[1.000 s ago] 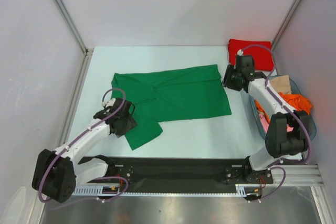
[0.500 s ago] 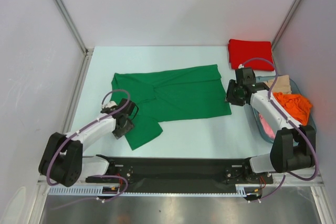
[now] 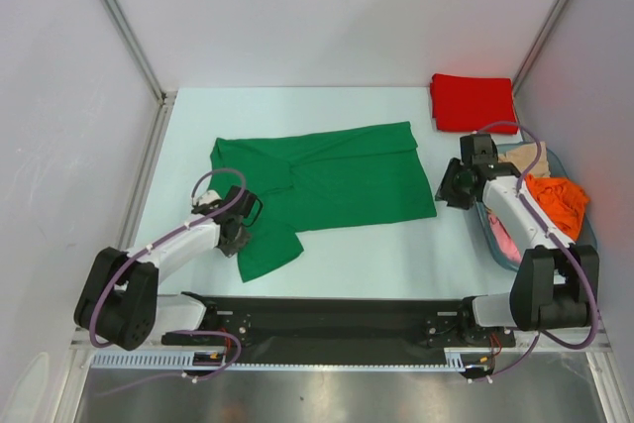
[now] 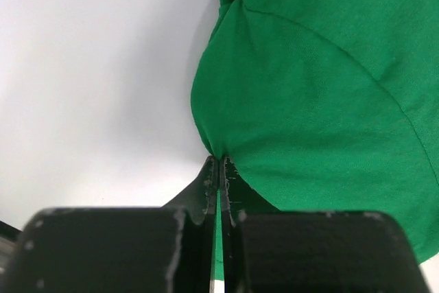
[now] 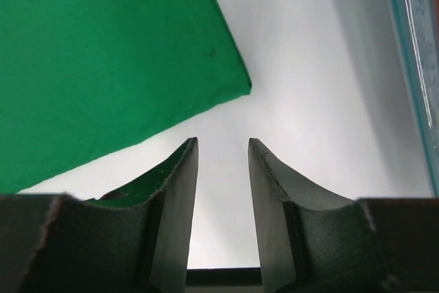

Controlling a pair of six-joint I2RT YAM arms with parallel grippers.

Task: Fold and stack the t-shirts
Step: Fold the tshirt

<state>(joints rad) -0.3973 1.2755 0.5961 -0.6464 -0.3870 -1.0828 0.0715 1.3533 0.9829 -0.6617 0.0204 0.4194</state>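
A bright green t-shirt [image 3: 337,180] lies spread flat mid-table, one sleeve [image 3: 267,250] reaching toward the near left. My left gripper [image 3: 241,235] is shut on the edge of that sleeve; the left wrist view shows the green cloth [image 4: 322,87] pinched between the closed jaws [image 4: 219,162]. My right gripper [image 3: 448,190] stands open just off the shirt's near right corner [image 5: 236,84], with only bare table between its fingers [image 5: 180,169]. A folded red t-shirt [image 3: 473,102] lies at the far right corner.
A clear blue bin [image 3: 584,235] at the right edge holds orange [image 3: 555,197], beige [image 3: 525,158] and pink garments. White walls with metal posts enclose the table. A black rail [image 3: 327,319] runs along the near edge between the arm bases.
The left gripper has closed on the green sleeve edge, bunching it slightly. The right arm has drawn back from the far right toward the shirt's near right corner, its jaws narrowing a little.
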